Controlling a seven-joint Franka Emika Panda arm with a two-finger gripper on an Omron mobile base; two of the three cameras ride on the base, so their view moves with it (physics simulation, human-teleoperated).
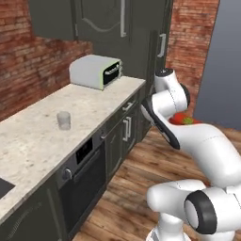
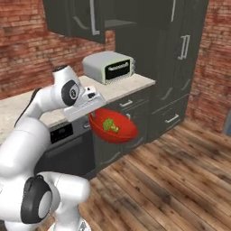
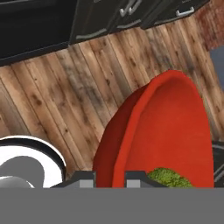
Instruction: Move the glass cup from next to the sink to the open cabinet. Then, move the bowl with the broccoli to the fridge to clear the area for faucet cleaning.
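The glossy red bowl (image 2: 118, 131) hangs tilted over the wooden floor in front of the lower cabinets, with green broccoli (image 2: 109, 125) inside. My gripper (image 2: 92, 113) is shut on its near rim. In the hand view the rim passes between the two fingertips (image 3: 82, 179), with the bowl (image 3: 170, 127) and the broccoli (image 3: 169, 177) just beyond. A sliver of the bowl (image 1: 180, 118) peeks out behind my forearm. The glass cup (image 1: 63, 120) stands upright on the beige countertop (image 1: 33, 136), far from the gripper. The open cabinet (image 2: 118, 18) is up on the wall. The sink's dark corner (image 1: 4, 187) shows at lower left. Fridge and faucet are out of view.
A pale toaster oven (image 2: 109, 66) sits at the counter's far end. A built-in oven (image 1: 84, 176) and lower cabinets with silver handles (image 1: 126, 129) line the counter front. Tall dark cabinets (image 2: 180, 58) stand to the right. Wooden floor (image 2: 171, 180) lies open ahead.
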